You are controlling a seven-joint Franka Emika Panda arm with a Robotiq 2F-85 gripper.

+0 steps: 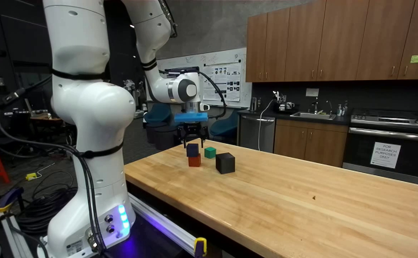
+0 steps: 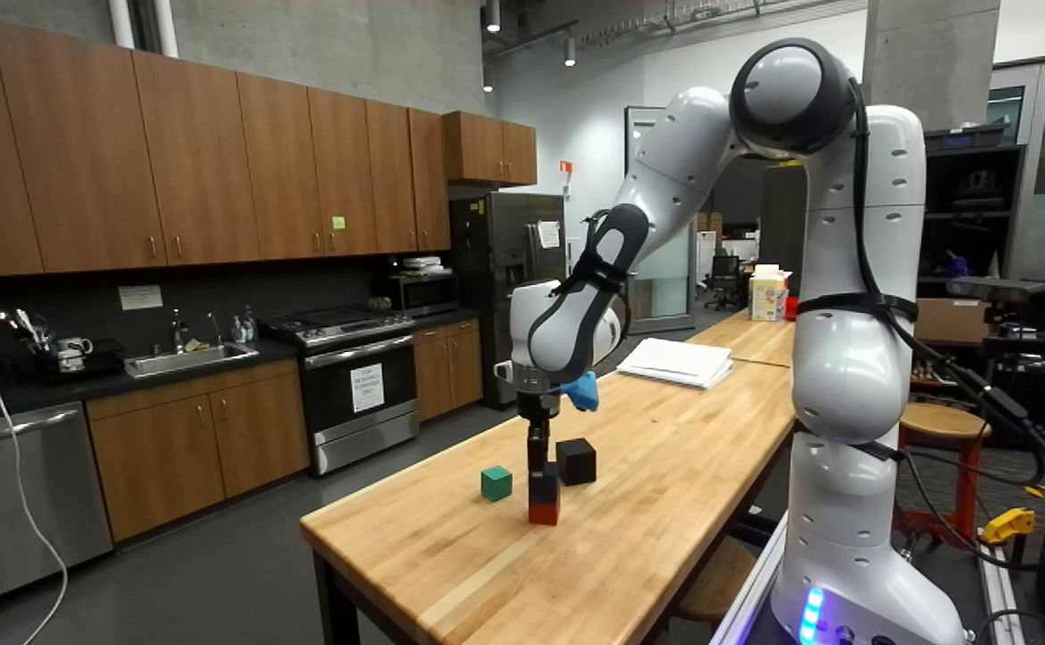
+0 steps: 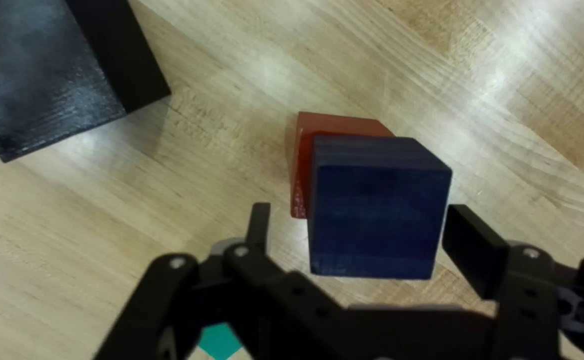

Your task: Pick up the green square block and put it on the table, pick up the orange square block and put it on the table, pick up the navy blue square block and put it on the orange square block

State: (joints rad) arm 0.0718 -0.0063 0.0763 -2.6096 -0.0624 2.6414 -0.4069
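Observation:
The navy blue square block rests on top of the orange square block, slightly offset from it; the two also show stacked in both exterior views. My gripper is open, its fingers standing on either side of the navy block. Gaps show between the block and both fingers, with the wider one on the left in the wrist view. The green square block sits directly on the wooden table, a short way from the stack. In the wrist view, my gripper's linkage covers most of that green block.
A larger black cube stands on the table close to the stack. White papers lie farther along the tabletop, with a yellowish carton beyond them. The table's near end edge is not far from the blocks.

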